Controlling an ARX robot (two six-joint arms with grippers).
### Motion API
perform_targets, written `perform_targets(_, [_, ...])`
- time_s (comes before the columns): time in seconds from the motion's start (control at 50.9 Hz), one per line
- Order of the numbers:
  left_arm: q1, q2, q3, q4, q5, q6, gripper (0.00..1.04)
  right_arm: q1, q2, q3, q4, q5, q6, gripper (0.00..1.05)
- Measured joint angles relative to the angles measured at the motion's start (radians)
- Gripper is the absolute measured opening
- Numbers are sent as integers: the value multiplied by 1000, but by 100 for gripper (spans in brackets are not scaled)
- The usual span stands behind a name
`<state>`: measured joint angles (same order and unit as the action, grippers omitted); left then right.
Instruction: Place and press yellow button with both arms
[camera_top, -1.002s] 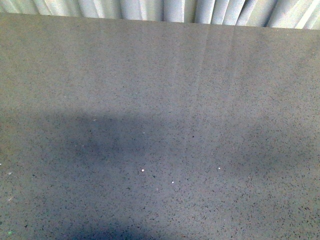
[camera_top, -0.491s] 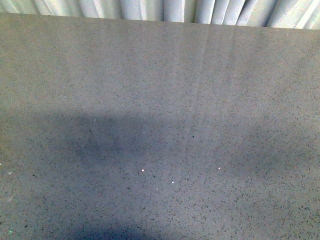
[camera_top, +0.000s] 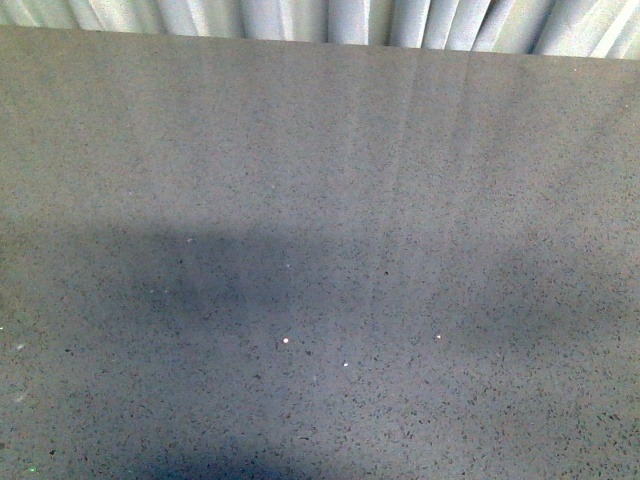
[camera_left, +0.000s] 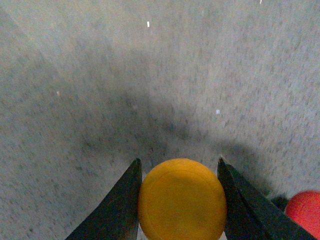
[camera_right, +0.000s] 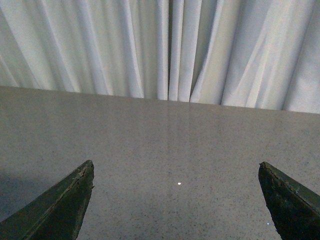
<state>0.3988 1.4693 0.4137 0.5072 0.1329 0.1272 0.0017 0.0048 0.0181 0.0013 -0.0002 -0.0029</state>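
In the left wrist view my left gripper (camera_left: 178, 172) is shut on the yellow button (camera_left: 181, 199). Its round orange-yellow cap fills the space between the two dark fingers (camera_left: 120, 205) and hangs above the grey table (camera_left: 150, 75); its collar and base are hidden under the cap. In the right wrist view my right gripper (camera_right: 175, 172) is open wide and empty, with only bare table (camera_right: 165, 145) between its fingertips (camera_right: 75, 192). The front view shows the grey table (camera_top: 320, 200) with neither arm nor the button in it.
A red rounded object (camera_left: 305, 212) lies on the table beside the left gripper, cut off by the frame edge. A white pleated curtain (camera_right: 165, 45) hangs behind the table's far edge (camera_top: 320, 42). Soft shadows (camera_top: 200, 280) lie on the near table.
The shadows on the near part of the table have shifted slightly and spread. Nothing else in the front view has changed.
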Motion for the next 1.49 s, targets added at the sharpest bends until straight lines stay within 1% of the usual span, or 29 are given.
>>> perform_targets(0.118, [-45, -81, 46, -48, -10, -11, 36, 0, 0, 0, 0, 0, 0, 96])
perform_targets(0.196, [-104, -119, 66, -67, -30, -28, 36, 0, 0, 0, 0, 0, 0, 96])
perform_targets(0.255, [-198, -134, 79, -69, -59, -60, 36, 0, 0, 0, 0, 0, 0, 96])
perform_targets(0.275, [-214, -134, 80, -69, -64, -63, 36, 0, 0, 0, 0, 0, 0, 96])
perform_targets(0.314, [-279, -129, 82, -65, -87, -78, 36, 0, 0, 0, 0, 0, 0, 96])
perform_targets(0.334, [-296, -126, 82, -62, -93, -85, 36, 0, 0, 0, 0, 0, 0, 96])
perform_targets(0.373, [-348, -113, 82, -53, -112, -100, 36, 0, 0, 0, 0, 0, 0, 96])
perform_targets(0.412, [-419, -88, 82, -37, -142, -117, 36, 0, 0, 0, 0, 0, 0, 96])
perform_targets(0.432, [-437, -81, 83, -33, -148, -124, 36, 0, 0, 0, 0, 0, 0, 96])
perform_targets(0.471, [-508, -47, 86, -15, -172, -141, 36, 0, 0, 0, 0, 0, 0, 96])
perform_targets(0.491, [-525, -38, 87, -10, -180, -146, 36, 0, 0, 0, 0, 0, 0, 96])
perform_targets(0.55, [-658, 48, 98, 38, -233, -184, 36, 0, 0, 0, 0, 0, 0, 96])
perform_targets(0.628, [-790, 162, 125, 87, -268, -223, 36, 0, 0, 0, 0, 0, 0, 96])
perform_targets(0.687, [-837, 214, 139, 101, -277, -235, 36, 0, 0, 0, 0, 0, 0, 96])
perform_targets(0.766, [-882, 276, 155, 119, -296, -242, 36, 0, 0, 0, 0, 0, 0, 96])
perform_targets(0.864, [-906, 325, 169, 130, -307, -245, 36, 0, 0, 0, 0, 0, 0, 96])
perform_targets(1.296, [-946, 414, 172, 175, -328, -248, 36, 0, 0, 0, 0, 0, 0, 96])
perform_targets(1.316, [-948, 414, 171, 176, -328, -251, 37, 0, 0, 0, 0, 0, 0, 96])
perform_targets(1.355, [-953, 414, 167, 180, -328, -251, 44, 0, 0, 0, 0, 0, 0, 96])
perform_targets(1.394, [-954, 414, 164, 181, -328, -252, 48, 0, 0, 0, 0, 0, 0, 96])
perform_targets(1.493, [-958, 410, 150, 181, -329, -256, 62, 0, 0, 0, 0, 0, 0, 96])
